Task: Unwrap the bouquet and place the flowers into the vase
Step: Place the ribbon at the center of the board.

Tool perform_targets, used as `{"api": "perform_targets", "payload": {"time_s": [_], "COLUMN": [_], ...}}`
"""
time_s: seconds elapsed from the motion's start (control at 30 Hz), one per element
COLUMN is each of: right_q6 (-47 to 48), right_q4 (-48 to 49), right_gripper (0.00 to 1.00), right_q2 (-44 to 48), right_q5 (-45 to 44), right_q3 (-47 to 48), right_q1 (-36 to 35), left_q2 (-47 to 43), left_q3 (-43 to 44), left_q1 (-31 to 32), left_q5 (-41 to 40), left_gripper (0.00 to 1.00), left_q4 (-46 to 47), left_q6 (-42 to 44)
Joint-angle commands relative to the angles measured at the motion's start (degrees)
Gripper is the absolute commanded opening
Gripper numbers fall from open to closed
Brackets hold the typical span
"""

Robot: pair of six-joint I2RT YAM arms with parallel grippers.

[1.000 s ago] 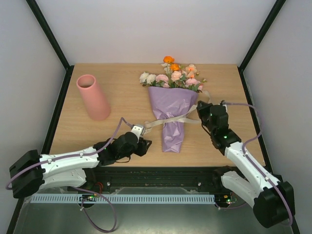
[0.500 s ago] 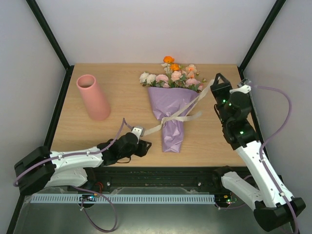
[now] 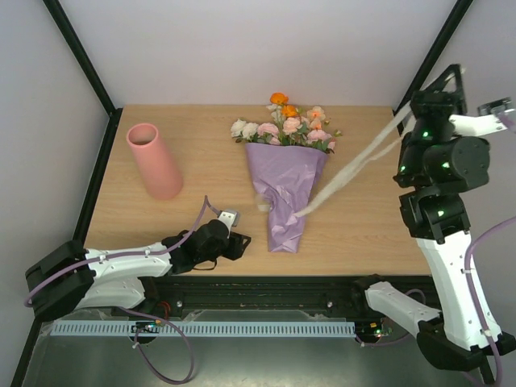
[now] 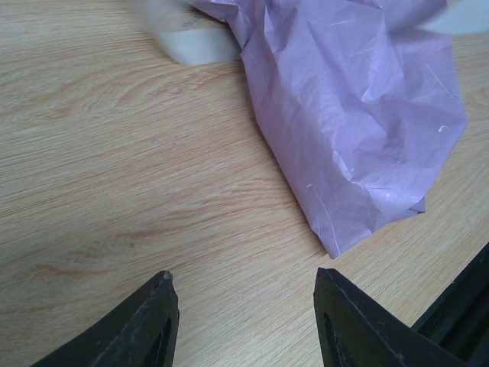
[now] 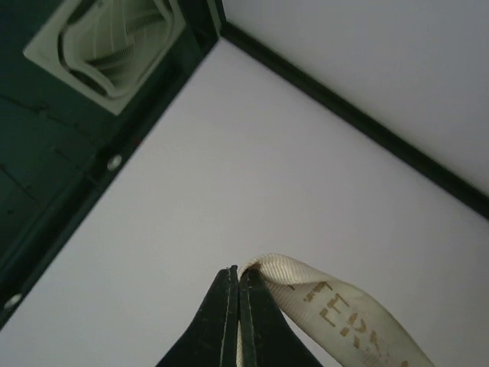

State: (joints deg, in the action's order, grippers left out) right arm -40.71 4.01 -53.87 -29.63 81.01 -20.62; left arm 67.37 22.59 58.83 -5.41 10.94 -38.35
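Note:
The bouquet (image 3: 286, 189) lies mid-table in its lilac wrapping, with the flowers (image 3: 286, 125) pointing to the far edge. A cream ribbon (image 3: 355, 165) runs taut from the wrap's lower part up to my right gripper (image 3: 453, 74), raised high at the right. In the right wrist view that gripper (image 5: 238, 269) is shut on a fold of the ribbon (image 5: 328, 298). My left gripper (image 3: 240, 242) rests low at the near edge, left of the wrap's tip. It stands open (image 4: 244, 274) over bare wood, the wrap (image 4: 351, 115) just beyond it. The salmon-pink vase (image 3: 153, 161) stands at the far left.
Black frame posts (image 3: 427, 60) rise at the table's back corners, the right one close to my raised right arm. A blurred loose ribbon end (image 4: 191, 38) shows beside the wrap. White walls enclose the table (image 3: 201, 153) on three sides.
My right arm has risen up and to the right, pulling the ribbon straight. The ribbon's left end has slid from near my left gripper toward the wrap. The left arm has barely moved.

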Motion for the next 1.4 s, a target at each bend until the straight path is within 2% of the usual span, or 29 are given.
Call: {"api": "perform_targets", "payload": {"time_s": [0.0, 0.07, 0.37, 0.47, 0.53, 0.63, 0.73, 0.87, 1.03, 1.2, 1.37], "right_q6": [12.08, 16.03, 39.13, 43.21, 43.71, 43.34, 46.38, 50.78, 42.88, 34.65, 22.01], "right_q4": [5.65, 5.99, 17.13, 17.53, 17.85, 17.98, 22.18, 24.45, 19.28, 14.69, 9.96], "right_gripper": [0.01, 0.01, 0.01, 0.01, 0.01, 0.01, 0.01, 0.01, 0.01, 0.01, 0.01], "right_q2": [-4.51, -6.98, -20.65, -25.54, -26.61, -27.28, -29.24, -34.22, -34.75, -27.46, -17.44], "right_q5": [-9.5, -12.98, -18.35, -18.95, -18.91, -18.53, -19.08, -21.55, -21.29, -22.28, -21.7], "right_q3": [8.95, 14.99, 35.49, 42.3, 42.36, 39.26, 35.03, 35.15, 30.43, 15.04, -5.73], "right_q1": [0.23, 0.18, 0.23, 0.19, 0.21, 0.23, 0.23, 2.07, 7.63, 8.13, 8.09], "left_q2": [0.27, 0.22, -0.44, -0.78, -0.92, -1.14, -1.78, -3.67, -6.46, -9.69, -11.95], "left_q3": [-0.18, -0.25, 0.15, 0.29, 0.23, 0.26, 0.11, 0.18, 2.74, 7.69, 13.04], "left_q1": [-0.2, -0.2, -0.2, -0.22, -0.21, -0.21, -0.2, -0.2, -0.21, -0.21, -0.2], "left_q5": [-0.1, -0.58, -2.28, -2.54, -2.63, -2.59, -2.6, -3.34, -6.08, -8.08, -11.34], "left_gripper": [0.73, 0.73, 0.74, 0.73, 0.73, 0.73, 0.73, 0.73, 0.73, 0.74, 0.76], "left_q4": [0.57, 0.22, -0.96, -1.09, -1.18, -1.37, -2.13, -3.94, -9.98, -16.4, -24.8], "left_q6": [0.51, 0.72, 1.12, 1.26, 1.31, 1.32, 1.26, 1.26, 2.27, 4.41, 7.11]}}
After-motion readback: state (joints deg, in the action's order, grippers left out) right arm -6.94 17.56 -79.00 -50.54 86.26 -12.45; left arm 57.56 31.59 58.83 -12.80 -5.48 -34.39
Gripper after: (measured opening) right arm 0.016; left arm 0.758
